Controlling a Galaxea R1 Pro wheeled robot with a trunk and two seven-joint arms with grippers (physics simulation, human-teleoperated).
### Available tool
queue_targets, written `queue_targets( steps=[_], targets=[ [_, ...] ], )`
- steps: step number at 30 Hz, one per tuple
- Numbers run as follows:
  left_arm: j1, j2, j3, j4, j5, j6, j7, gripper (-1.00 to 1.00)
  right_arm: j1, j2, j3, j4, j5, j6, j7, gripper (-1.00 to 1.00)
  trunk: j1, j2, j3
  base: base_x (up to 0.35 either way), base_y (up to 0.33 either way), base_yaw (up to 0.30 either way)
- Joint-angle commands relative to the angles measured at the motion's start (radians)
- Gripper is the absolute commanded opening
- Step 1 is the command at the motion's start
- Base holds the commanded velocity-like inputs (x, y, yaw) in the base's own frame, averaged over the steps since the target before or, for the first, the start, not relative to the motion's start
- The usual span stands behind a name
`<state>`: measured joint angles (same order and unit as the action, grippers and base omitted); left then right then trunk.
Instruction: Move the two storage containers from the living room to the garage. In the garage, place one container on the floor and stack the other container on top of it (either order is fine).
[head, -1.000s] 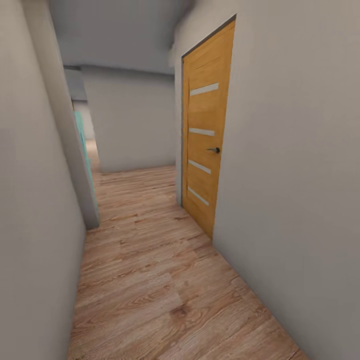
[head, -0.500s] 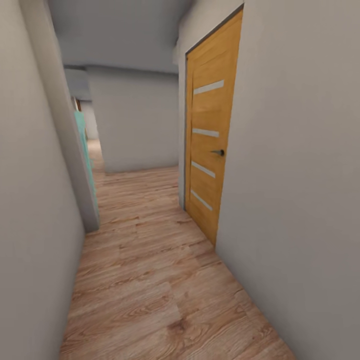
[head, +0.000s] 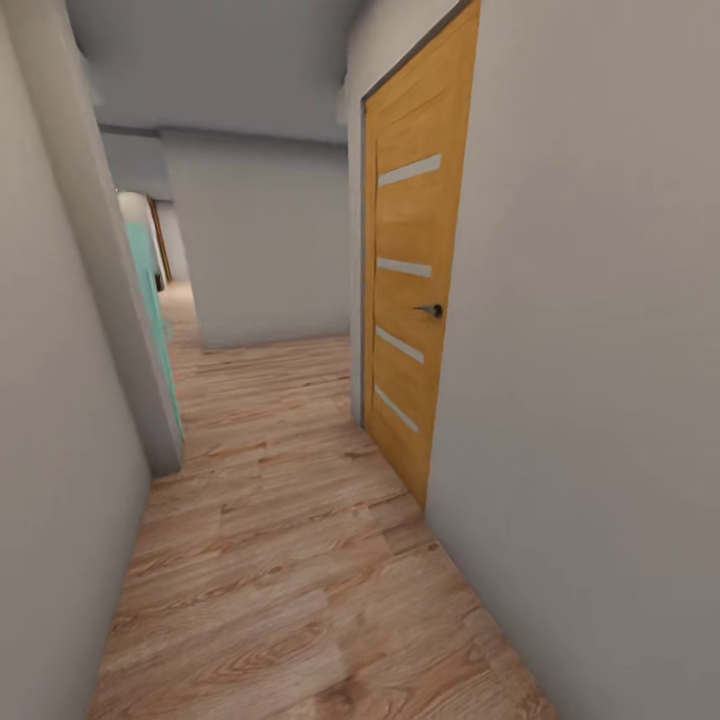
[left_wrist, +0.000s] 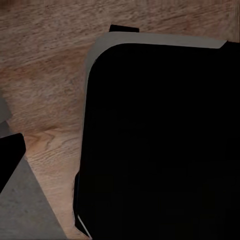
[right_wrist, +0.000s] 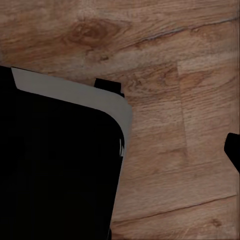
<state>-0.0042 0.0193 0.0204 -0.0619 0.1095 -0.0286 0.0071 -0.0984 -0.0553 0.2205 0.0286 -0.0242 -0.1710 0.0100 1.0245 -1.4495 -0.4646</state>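
Along a narrow corridor the robot travels on a light plank floor (head: 290, 560), grey walls close on both sides. On the right stands a shut wooden door (head: 410, 290) with pale slats and a dark handle (head: 430, 311); on the left a turquoise panel (head: 150, 300) sits behind a wall corner (head: 130, 330). Ahead, the passage bends left past a grey end wall (head: 265, 240).

Both wrist views look down on planks and a black, grey-edged body (left_wrist: 160, 145) (right_wrist: 55, 170), probably the robot's own base. Whether either hand is open, closed or gripping cannot be told. The containers are not in sight, so their position is undetermined.

Judgement: transit step. Good practice calls for keeping to the corridor's centre line, clearing the left corner before turning, and slowing at the bend with arms tucked.
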Motion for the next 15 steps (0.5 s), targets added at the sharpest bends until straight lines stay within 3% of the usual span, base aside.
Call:
queue_targets(
  steps=[1, 6, 15],
  targets=[
    [0.000, 0.000, 0.001, 0.000, 0.009, -0.003, 0.001, 1.00, -0.001, 0.000, 0.005, 0.003, -0.003, -0.006, 0.001, 1.00, 0.001, 0.000, -0.001, 0.311, -0.112, 0.000],
    [0.000, 0.001, 0.001, 0.001, 0.009, -0.001, 0.001, 1.00, -0.001, 0.000, 0.005, 0.003, -0.001, -0.007, 0.001, 1.00, 0.001, 0.000, -0.001, 0.313, -0.104, 0.068],
    [0.000, 0.001, 0.003, 0.002, 0.009, -0.002, 0.002, 1.00, -0.001, 0.000, 0.005, 0.003, -0.001, -0.007, 0.001, 1.00, 0.001, 0.000, -0.001, 0.314, -0.099, 0.244]
  ],
)
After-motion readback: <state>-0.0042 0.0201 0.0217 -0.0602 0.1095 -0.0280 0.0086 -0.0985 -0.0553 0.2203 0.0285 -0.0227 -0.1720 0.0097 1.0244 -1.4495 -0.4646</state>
